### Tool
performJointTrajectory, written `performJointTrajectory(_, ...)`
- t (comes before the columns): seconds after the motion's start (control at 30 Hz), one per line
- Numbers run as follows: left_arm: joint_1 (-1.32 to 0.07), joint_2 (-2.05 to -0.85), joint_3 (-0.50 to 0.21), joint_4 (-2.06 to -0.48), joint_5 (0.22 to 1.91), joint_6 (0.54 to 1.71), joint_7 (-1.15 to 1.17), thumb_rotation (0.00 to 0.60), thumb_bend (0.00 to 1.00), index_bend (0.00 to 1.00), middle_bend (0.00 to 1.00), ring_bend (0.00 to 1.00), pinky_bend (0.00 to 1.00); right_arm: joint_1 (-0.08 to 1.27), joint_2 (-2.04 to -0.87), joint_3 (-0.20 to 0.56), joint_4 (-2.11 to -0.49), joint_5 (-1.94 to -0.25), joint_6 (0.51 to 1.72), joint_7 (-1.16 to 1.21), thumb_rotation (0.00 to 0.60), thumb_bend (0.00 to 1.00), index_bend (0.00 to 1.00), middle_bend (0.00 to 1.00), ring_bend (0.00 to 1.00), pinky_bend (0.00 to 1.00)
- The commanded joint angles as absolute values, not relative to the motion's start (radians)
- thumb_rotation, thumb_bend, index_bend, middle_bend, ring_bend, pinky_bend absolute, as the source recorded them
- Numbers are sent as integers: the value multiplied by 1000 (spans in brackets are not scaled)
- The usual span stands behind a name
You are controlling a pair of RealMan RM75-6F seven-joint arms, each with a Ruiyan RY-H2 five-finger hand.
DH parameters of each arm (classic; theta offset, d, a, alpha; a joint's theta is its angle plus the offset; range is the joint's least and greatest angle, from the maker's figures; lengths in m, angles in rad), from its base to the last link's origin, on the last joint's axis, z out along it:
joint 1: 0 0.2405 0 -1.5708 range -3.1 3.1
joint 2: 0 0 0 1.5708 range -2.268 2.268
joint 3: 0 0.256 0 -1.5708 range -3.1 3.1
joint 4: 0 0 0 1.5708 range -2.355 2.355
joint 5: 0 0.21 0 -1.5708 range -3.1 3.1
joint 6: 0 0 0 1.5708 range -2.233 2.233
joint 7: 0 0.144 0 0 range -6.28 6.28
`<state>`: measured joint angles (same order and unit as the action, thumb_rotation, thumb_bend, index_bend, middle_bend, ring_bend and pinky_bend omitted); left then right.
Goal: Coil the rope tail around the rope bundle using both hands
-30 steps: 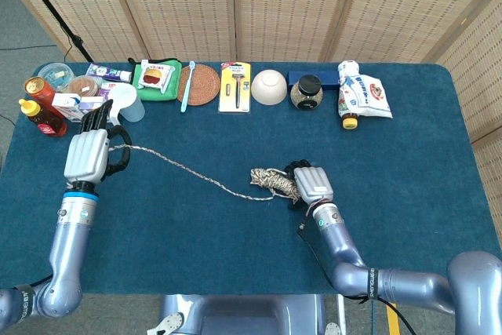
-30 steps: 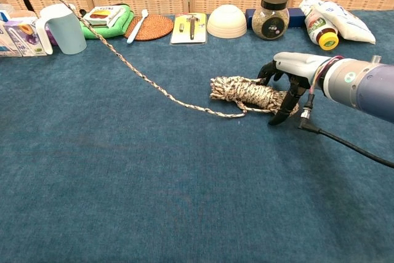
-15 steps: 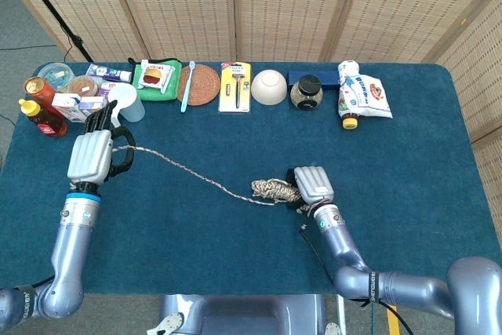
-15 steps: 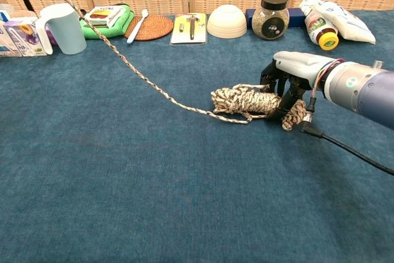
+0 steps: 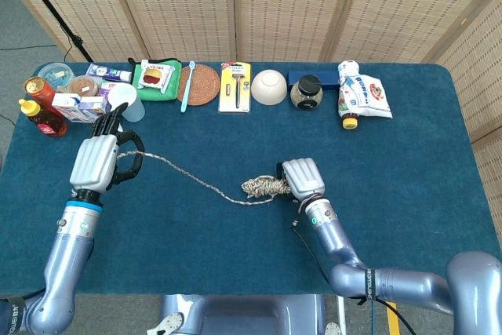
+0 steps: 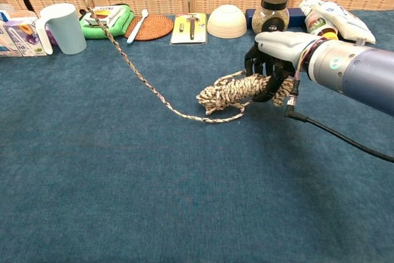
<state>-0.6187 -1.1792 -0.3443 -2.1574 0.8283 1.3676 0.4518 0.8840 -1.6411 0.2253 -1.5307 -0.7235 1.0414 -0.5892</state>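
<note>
A speckled rope bundle (image 5: 265, 187) (image 6: 231, 91) hangs just above the blue table, gripped at its right end by my right hand (image 5: 302, 179) (image 6: 271, 69). Its left end droops toward the cloth. The rope tail (image 5: 184, 172) (image 6: 126, 63) leaves the bundle's underside, loops on the table and runs up to the left. My left hand (image 5: 100, 161) pinches the far end of the tail, lifted above the table; in the chest view only a dark fingertip shows at the top left corner.
Along the far edge stand bottles (image 5: 38, 107), a pale blue pitcher (image 6: 60, 28), a green pouch (image 5: 155, 78), a woven coaster (image 5: 202, 83), a razor pack (image 5: 234, 87), a white bowl (image 5: 268, 87), a jar (image 5: 306, 92) and a white bag (image 5: 362, 95). A black cable (image 6: 345, 143) trails from my right wrist.
My right hand closed on the bundle's right end, lifted it and carried it left and toward the far side. My left hand moved slightly right and nearer, still holding the tail.
</note>
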Motion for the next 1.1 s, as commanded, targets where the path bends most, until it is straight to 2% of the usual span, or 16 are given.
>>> performJointTrajectory(0.03, -632, -1158, -368, -2216, 824, 1376, 463, 600, 448, 567, 0, 0, 0, 913, -1645, 242, -1553, -694, 1047, -635, 600, 505, 586, 589, 528, 812)
performJointTrajectory(0.37, -702, -1128, -451, -2290, 689, 1369, 480, 600, 448, 567, 0, 0, 0, 944, -1654, 246, -1546, -656, 1046, -686, 600, 519, 601, 601, 538, 834)
performJointTrajectory(0.7, -787, -1022, -623, -2325, 471, 1273, 350, 600, 454, 570, 0, 0, 0, 958, -1660, 239, -1550, -631, 1019, -690, 600, 535, 612, 611, 546, 840)
performJointTrajectory(1.1, -926, -1093, -645, -2244, 393, 1367, 402, 600, 453, 577, 0, 0, 0, 959, -1599, 294, -1691, -606, 946, -582, 600, 552, 628, 622, 555, 843)
